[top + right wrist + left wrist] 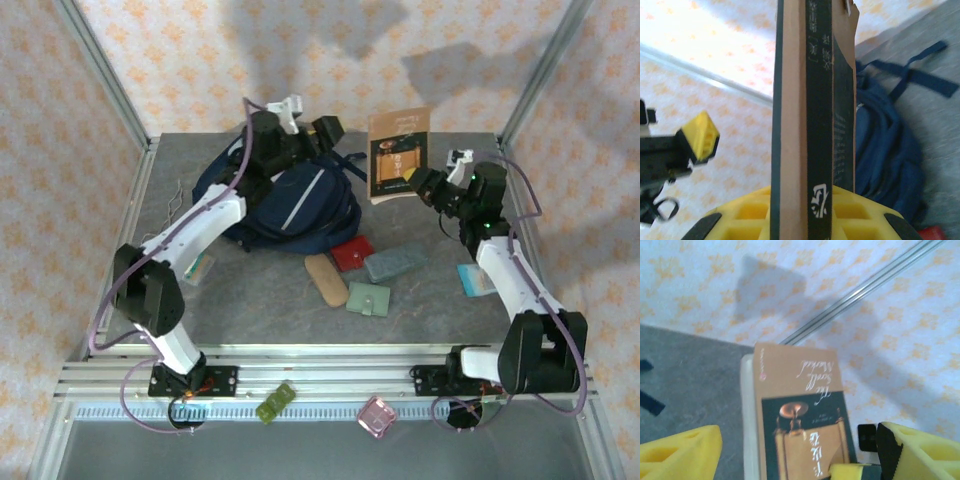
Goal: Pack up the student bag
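Little packed yet, reckoned. Had book (399, 150) pinched in right end effector (422, 182) at 1 o'clock, left end effector (330, 132) gaping wide by student bag (300, 210) at 11; red wallet (352, 253) loose on counter (430, 315).

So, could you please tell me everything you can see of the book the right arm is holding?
The book is a paperback: tan cover, dark panel with a gold scroll, script lettering, dark spine with pale characters. The right pincer clamps its lower corner, holding it upright in the air, right of the student bag and clear of it.
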You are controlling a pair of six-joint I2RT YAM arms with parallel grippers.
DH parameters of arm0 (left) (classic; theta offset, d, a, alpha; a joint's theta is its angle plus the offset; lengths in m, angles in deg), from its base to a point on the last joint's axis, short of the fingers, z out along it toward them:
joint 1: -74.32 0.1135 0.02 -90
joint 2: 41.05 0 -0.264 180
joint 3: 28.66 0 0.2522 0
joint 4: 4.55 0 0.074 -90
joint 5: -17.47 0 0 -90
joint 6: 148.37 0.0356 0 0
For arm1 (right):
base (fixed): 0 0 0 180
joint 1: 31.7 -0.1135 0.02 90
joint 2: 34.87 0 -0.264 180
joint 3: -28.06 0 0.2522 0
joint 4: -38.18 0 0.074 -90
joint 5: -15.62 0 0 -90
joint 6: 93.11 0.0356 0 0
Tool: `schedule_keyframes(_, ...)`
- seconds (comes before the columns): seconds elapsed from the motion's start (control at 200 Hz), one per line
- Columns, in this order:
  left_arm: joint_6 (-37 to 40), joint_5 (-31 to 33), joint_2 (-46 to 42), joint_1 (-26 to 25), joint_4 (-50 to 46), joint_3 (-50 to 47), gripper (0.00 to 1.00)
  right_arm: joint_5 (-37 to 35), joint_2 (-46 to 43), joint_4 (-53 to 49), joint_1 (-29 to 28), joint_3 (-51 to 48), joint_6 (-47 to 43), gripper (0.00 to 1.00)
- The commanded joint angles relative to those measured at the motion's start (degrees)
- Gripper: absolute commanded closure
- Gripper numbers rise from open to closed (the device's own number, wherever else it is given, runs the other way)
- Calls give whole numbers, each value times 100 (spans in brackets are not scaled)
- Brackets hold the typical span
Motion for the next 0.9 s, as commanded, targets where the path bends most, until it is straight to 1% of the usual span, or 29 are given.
schedule_keyframes(0.0,-60,-792,-188,43,625,-598,18,790,-311,532,-120,175,8,100)
schedule_keyframes(0.14,-3,-960,-534,89,937,-1302,16,1100,-454,529,-415,226,-71,100)
schedule_keyframes(0.24,-86,-1179,-620,89,1268,-1628,15,1309,-451,673,-679,229,-35,100)
schedule_keyframes(0.285,-144,-1256,-655,89,1469,-1741,15,1425,-623,770,-778,230,21,100)
schedule_keyframes(0.36,-228,-1417,-666,84,1778,-1873,10,1616,-669,998,-892,217,167,100)
schedule_keyframes(0.4,-268,-1480,-668,87,1919,-1929,10,1724,-702,1245,-923,176,339,100)
schedule_keyframes(0.526,-513,-1716,-709,90,2725,-2232,10,1834,-769,1998,-925,50,961,100)
schedule_keyframes(0.681,-1322,-2047,-594,111,4281,-2630,10,1951,-667,2650,-931,-20,1601,100)
schedule_keyframes(0.731,-1737,-2196,-513,115,5013,-2746,11,1954,-632,2566,-935,1,1598,100)
schedule_keyframes(0.791,-2350,-2309,-382,140,5893,-2838,16,1958,-567,2361,-932,49,1497,100)
schedule_keyframes(0.836,-2685,-2381,-288,166,6322,-2842,20,1926,-532,2064,-924,103,1309,100)
schedule_keyframes(0.891,-2913,-2473,-218,192,6580,-2813,29,1871,-512,1705,-928,172,1062,100)
